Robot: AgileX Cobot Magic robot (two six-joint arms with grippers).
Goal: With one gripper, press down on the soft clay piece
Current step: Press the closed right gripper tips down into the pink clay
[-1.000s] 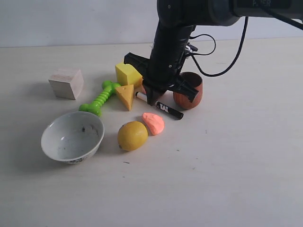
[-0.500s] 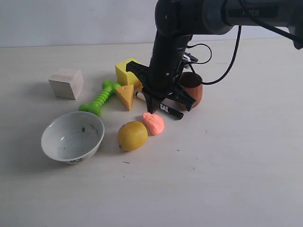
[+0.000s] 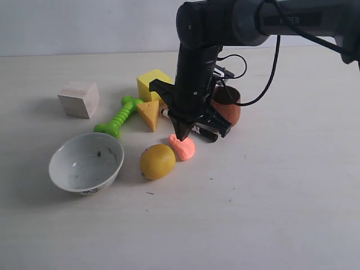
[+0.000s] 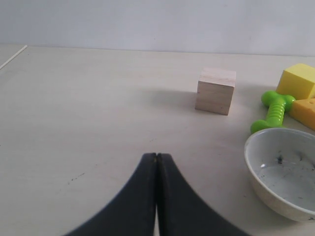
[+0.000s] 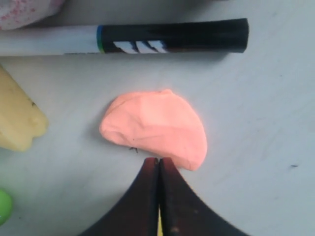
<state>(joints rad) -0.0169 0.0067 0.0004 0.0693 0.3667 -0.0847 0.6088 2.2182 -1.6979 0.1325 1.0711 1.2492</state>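
On the table, my right arm stands almost vertical. The right gripper at its end has its two fingers pressed together, with nothing between them. The left gripper is also fully closed and empty. It is well apart from the work, with the white bowl near it.

The lemon lies just beside the right fingertips, and the black marker lies on the far side of the clay from them. The soft clay piece is just below the tip. In the right wrist view the closed tip meets its straight edge, and in the exterior view it seems to be just above the clay.

I judge that the approach is still going on and the press has not begun. I see no clear dent, so the real push downward is left to do.

The clay lies flat, with its long axis almost parallel to the marker. Its round side is turned toward the marker and its straight side toward my fingers.
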